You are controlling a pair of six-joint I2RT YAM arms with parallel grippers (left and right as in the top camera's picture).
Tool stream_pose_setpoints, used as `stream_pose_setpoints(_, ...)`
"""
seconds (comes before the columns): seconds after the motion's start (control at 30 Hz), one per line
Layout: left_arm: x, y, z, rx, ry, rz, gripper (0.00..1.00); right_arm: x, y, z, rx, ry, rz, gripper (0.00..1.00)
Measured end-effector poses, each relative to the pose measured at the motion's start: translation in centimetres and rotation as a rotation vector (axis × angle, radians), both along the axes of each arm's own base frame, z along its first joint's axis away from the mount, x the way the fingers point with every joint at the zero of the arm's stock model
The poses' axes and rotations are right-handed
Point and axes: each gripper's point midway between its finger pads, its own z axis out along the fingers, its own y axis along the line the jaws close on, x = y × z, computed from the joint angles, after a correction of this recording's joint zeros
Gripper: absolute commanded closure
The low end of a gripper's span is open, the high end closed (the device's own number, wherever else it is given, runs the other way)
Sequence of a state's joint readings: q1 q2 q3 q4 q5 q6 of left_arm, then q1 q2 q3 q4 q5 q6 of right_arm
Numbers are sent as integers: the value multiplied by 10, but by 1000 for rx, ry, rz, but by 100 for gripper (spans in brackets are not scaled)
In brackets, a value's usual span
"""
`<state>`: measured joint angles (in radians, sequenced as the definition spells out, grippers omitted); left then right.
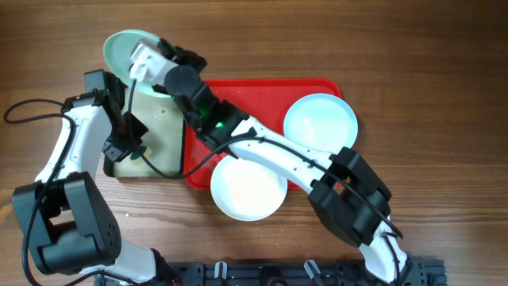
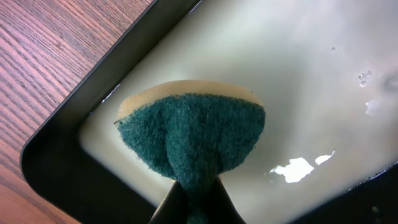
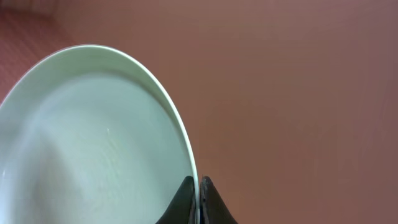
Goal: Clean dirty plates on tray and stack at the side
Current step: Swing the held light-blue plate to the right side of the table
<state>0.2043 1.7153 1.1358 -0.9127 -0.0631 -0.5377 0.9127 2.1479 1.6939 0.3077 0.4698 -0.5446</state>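
Note:
My right gripper (image 1: 149,60) is shut on the rim of a pale turquoise plate (image 1: 124,48) and holds it tilted above the far end of the small black-rimmed tray. In the right wrist view the fingertips (image 3: 199,184) pinch that plate (image 3: 93,143) at its edge. A second turquoise plate (image 1: 320,121) lies on the right end of the red tray (image 1: 270,99). A white plate (image 1: 248,188) overlaps the tray's front rim. My left gripper (image 1: 132,151) is shut on a green-and-yellow sponge (image 2: 189,137), with the gripper (image 2: 194,186) low inside the black-rimmed tray.
The black-rimmed tray (image 1: 155,119) with a pale wet inside stands left of the red tray; its rim (image 2: 62,155) lies close to the sponge. The right arm stretches diagonally across the red tray. Wooden tabletop (image 1: 429,79) surrounds everything.

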Motion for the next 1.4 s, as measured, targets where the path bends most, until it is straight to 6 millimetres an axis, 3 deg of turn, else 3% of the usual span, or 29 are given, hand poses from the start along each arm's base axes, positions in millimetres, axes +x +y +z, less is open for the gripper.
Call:
stream_pose_setpoints(0.23, 0, 0, 0, 0, 0, 0, 96, 18, -38, -49, 99, 254, -139, 96)
stream_pose_setpoints(0.4, 1, 0, 0, 1, -1, -17, 96, 4, -56, -91, 65, 469, -164, 96)
stream_pose_setpoints(0.43, 1, 0, 0, 2, -2, -24, 96, -2, -60, -95, 72, 526, -160, 96)
stream_pose_setpoints(0.53, 1, 0, 0, 3, -1, -40, 96, -12, -85, -74, 199, 700, -160, 96)
stream_pose_setpoints(0.63, 4, 0, 0, 3, -11, -63, 96, -9, -126, -44, 322, 803, -187, 96)
stream_pose_setpoints(0.73, 7, -3, 1, 0, -22, -90, 96, -2, -186, -30, 404, 898, -265, 96)
stream_pose_setpoints(0.83, 10, -8, 1, 2, -29, -114, 96, 3, -236, -39, 434, 977, -368, 96)
stream_pose_setpoints(1.0, 17, -18, 1, 0, -50, -146, 96, 5, -304, -57, 473, 1072, -524, 96)
stream_pose_setpoints(1.1, 20, -23, 2, 0, -60, -163, 96, 18, -376, -60, 555, 1064, -665, 96)
stream_pose_setpoints(1.4, 23, -32, 2, -3, -66, -188, 96, 9, -505, -75, 673, 1048, -945, 96)
